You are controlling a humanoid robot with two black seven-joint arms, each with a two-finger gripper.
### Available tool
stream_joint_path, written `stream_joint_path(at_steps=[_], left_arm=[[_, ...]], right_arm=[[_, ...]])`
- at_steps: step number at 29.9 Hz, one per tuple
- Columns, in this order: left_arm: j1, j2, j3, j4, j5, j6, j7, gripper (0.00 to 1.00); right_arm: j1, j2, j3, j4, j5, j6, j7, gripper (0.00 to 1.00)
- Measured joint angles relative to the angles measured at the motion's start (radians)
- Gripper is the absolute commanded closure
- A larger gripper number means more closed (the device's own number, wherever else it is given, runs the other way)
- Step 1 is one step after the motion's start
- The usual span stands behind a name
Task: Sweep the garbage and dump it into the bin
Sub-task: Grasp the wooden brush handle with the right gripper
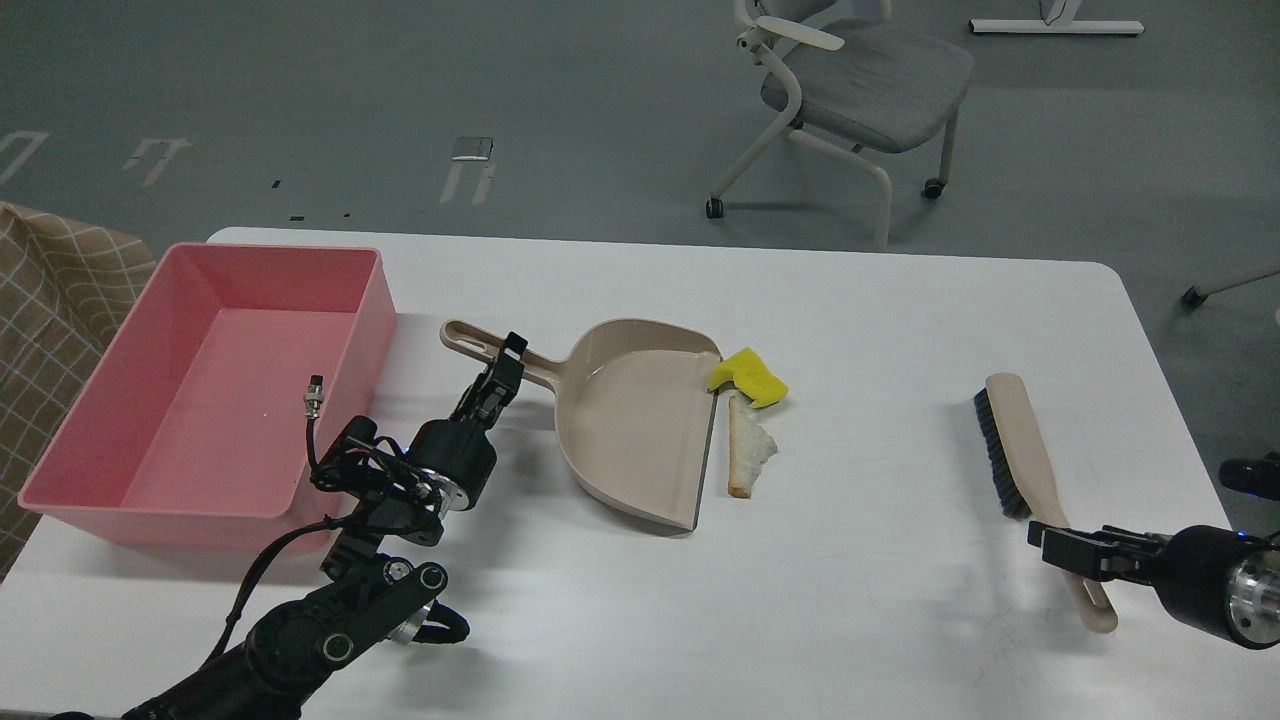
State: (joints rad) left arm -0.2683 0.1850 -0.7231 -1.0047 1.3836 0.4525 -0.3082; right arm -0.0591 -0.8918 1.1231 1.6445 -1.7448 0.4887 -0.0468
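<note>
I have the left gripper (505, 365) at the dustpan's handle (490, 350), fingers on either side of it, though I cannot tell whether they actually clamp it. The beige dustpan (630, 420) lies flat on the white table (850, 620), its open edge facing right. The yellow sponge chunk (750, 377) touches that edge's far corner, and the torn bread slice (748, 457) lies just beside the edge. The pink bin (60, 440) stands to the left. My right gripper (1050, 545) meets the brush (1020, 450) at its handle; grip unclear
</note>
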Motion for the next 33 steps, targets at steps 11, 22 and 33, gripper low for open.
stream_joint_path(at_steps=[11, 22, 33], left_arm=[[0.0, 0.001, -0.001, 0.0, -0.001, 0.0, -0.001, 0.73], [0.0, 0.002, -0.001, 0.0, -0.002, 0.0, -0.001, 0.73], [0.001, 0.001, -0.001, 0.002, -0.002, 0.0, 0.0, 0.73]], right_arm=[[0.095, -0.014, -0.094, 0.011, -0.005, 0.0, 0.013, 0.17], [0.118, -0.035, -0.128, 0.011, -0.015, 0.0, 0.032, 0.21], [0.118, -0.073, -0.152, 0.01, -0.037, 0.0, 0.059, 0.22]])
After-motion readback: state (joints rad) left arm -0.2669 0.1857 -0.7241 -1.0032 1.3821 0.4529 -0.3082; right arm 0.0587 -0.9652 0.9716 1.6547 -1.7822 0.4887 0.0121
